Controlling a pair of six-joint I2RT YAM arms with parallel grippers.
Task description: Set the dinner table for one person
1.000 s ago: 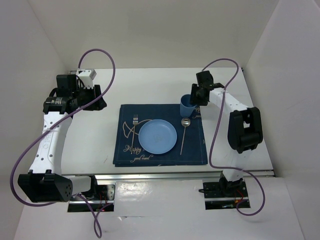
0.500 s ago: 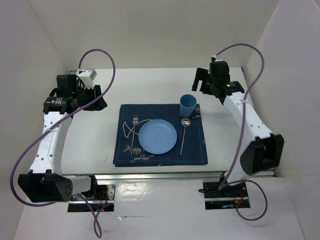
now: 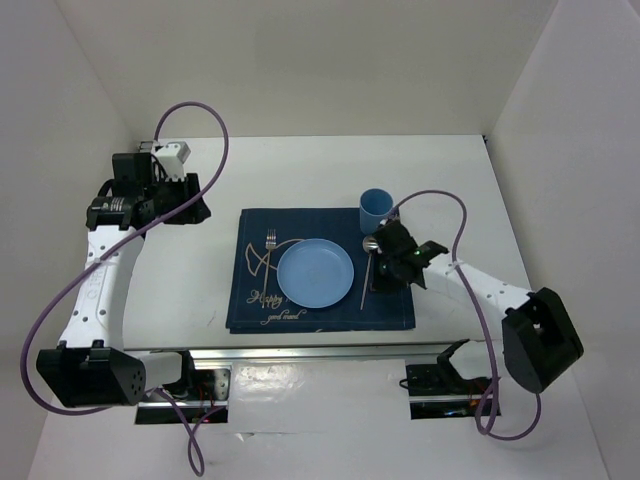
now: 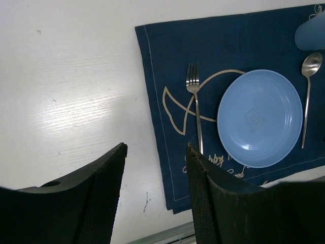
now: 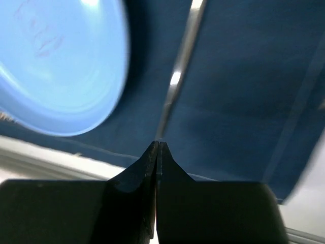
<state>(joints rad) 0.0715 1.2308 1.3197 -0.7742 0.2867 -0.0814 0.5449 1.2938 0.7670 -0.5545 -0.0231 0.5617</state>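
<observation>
On the white dinner table [image 3: 300, 170] lies a dark blue placemat [image 3: 390, 305]. It carries a blue plate [image 3: 315, 272], a fork [image 3: 269, 248] on the plate's left, a spoon [image 3: 367, 265] on its right and a blue cup [image 3: 375, 208] at the far right corner. My right gripper [image 3: 380, 278] hovers over the mat just right of the spoon. It is shut with nothing in it [image 5: 158, 145], and the spoon handle [image 5: 177, 76] runs away from its tips. My left gripper [image 4: 155, 150] is open and empty, above bare table [image 4: 66, 76] left of the mat.
White walls close in the table on the left, back and right. A metal rail [image 3: 340, 350] runs along the near edge by the arm bases. Purple cables loop above both arms.
The right arm left the cup, swung to the back right, then came down over the mat's right side beside the spoon with its jaws shut. The left arm has not moved.
</observation>
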